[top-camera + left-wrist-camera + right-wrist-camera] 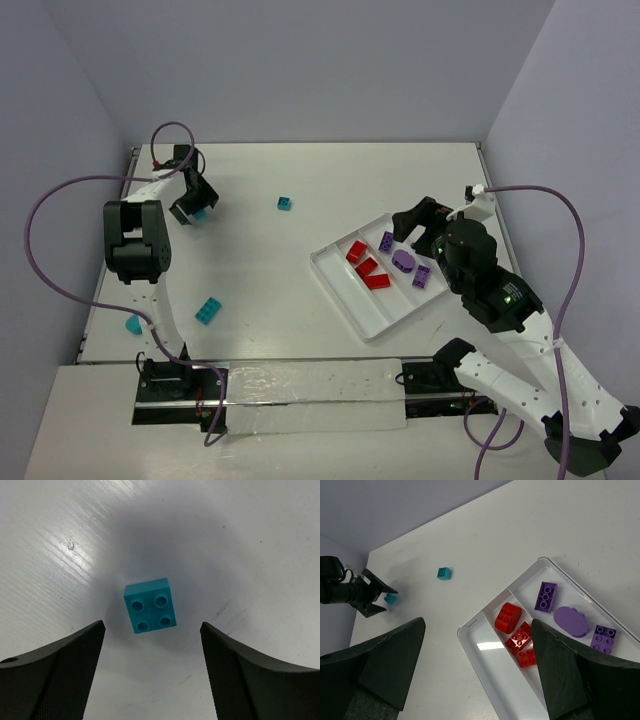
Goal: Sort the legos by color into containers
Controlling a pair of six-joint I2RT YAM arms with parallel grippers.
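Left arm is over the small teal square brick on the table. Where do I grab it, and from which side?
Come straight down from above and pinch the teal square brick across its two flat opposite side walls, below the studs. It lies studs-up, slightly skewed to the open left gripper, so a small wrist twist first would probably help.

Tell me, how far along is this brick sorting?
Done: three red bricks lie in the tray's middle compartment, three purple bricks in the one on the right arm's side. In hand: nothing gripped; the left fingers stand open above a teal brick on the table, the right fingers hang open over the tray. Left: that brick and three other teal bricks on the table; the third compartment is empty.
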